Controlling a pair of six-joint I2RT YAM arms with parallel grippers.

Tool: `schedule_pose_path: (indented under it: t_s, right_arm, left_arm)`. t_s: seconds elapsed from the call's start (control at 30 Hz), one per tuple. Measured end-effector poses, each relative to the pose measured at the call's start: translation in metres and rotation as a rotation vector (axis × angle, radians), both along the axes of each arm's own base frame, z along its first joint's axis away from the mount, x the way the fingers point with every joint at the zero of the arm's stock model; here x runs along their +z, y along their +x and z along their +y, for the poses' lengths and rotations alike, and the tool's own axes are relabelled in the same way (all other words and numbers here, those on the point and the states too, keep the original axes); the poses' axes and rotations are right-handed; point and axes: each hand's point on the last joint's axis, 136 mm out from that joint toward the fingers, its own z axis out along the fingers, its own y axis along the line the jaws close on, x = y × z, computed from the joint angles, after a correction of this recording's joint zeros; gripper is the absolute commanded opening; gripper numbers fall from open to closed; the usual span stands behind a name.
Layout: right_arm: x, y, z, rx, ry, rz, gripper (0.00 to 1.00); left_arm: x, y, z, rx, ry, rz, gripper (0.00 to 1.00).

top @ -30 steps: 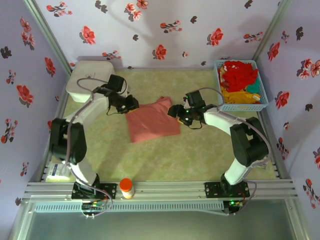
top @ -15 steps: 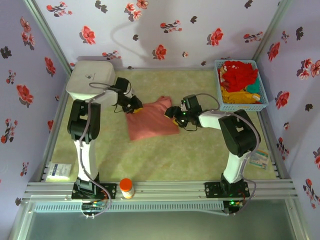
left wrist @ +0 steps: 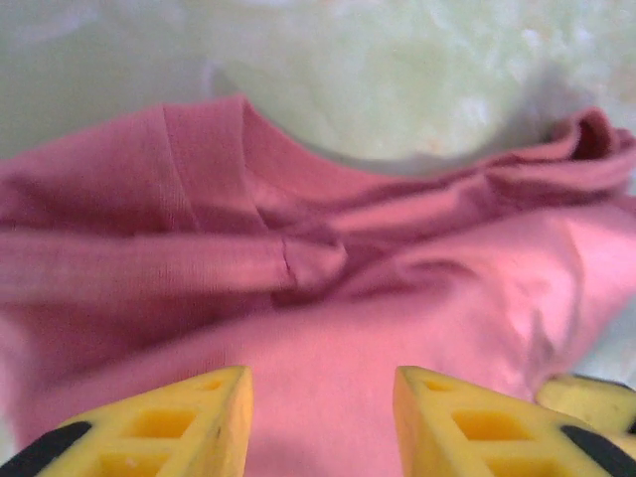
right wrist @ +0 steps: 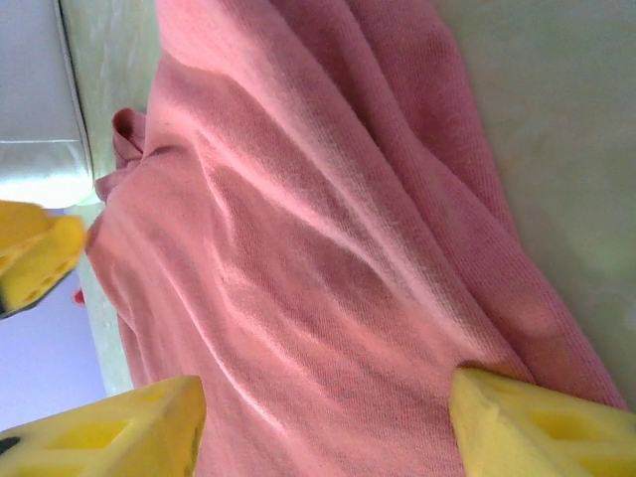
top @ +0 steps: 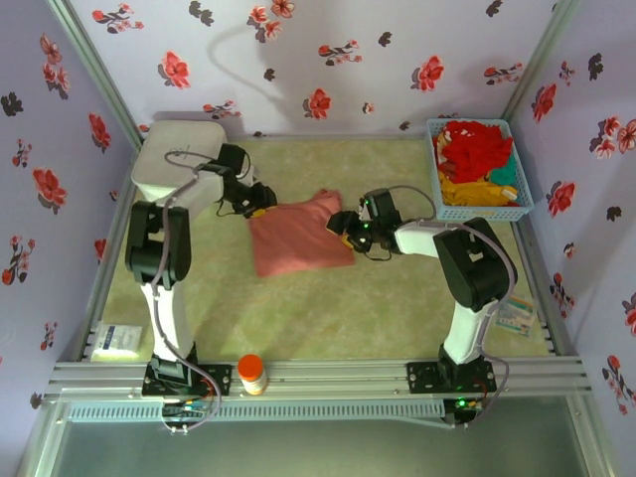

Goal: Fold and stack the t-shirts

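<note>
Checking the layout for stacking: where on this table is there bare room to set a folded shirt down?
Widest free patch: the mat between the pink t-shirt and the near rail. A smaller strip lies behind the shirt, between the white box and the basket. The centre is crowded: left gripper and right gripper flank the shirt.
</note>
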Motion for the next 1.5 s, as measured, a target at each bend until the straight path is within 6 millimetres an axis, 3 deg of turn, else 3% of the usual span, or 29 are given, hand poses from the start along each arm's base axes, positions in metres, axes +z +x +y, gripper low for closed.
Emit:
schedule_pose_path:
  t_s: [0.1,0.17,0.23,0.43,0.83,0.97,1.23,1.37,1.5]
  right_arm:
    - [0.004,-0.003,-0.001,0.013,-0.018,0.009,0.67]
    - [0.009,-0.003,-0.002,0.021,-0.025,0.007,0.68]
    - [0.017,-0.002,-0.001,0.027,-0.028,-0.003,0.68]
    - [0.036,0.001,0.000,0.045,-0.032,-0.035,0.68]
    - [0.034,-0.007,-0.005,0.064,-0.069,-0.019,0.68]
    - [0.038,-0.008,-0.006,0.066,-0.073,-0.028,0.68]
    - [0.037,-0.011,-0.010,0.073,-0.095,-0.022,0.68]
    - [0.043,-0.010,-0.012,0.069,-0.098,-0.038,0.68]
    - [0.048,-0.009,-0.014,0.064,-0.093,-0.050,0.68]
  left_arm:
    - [0.027,-0.017,0.005,-0.023,0.005,-0.050,0.42]
    - [0.032,-0.031,0.009,-0.035,0.011,-0.061,0.46]
    - [0.022,-0.048,0.016,-0.041,0.036,-0.038,0.46]
    - [-0.035,-0.087,0.031,-0.041,0.102,0.117,0.48]
    - [-0.057,-0.077,0.027,-0.023,0.107,0.138,0.48]
    - [-0.058,-0.072,0.025,-0.016,0.109,0.144,0.37]
    - [-0.056,-0.069,0.025,-0.027,0.171,0.142,0.00]
    - [-0.051,-0.074,0.038,-0.039,0.268,0.151,0.00]
    - [-0.042,-0.090,0.065,-0.047,0.405,0.186,0.00]
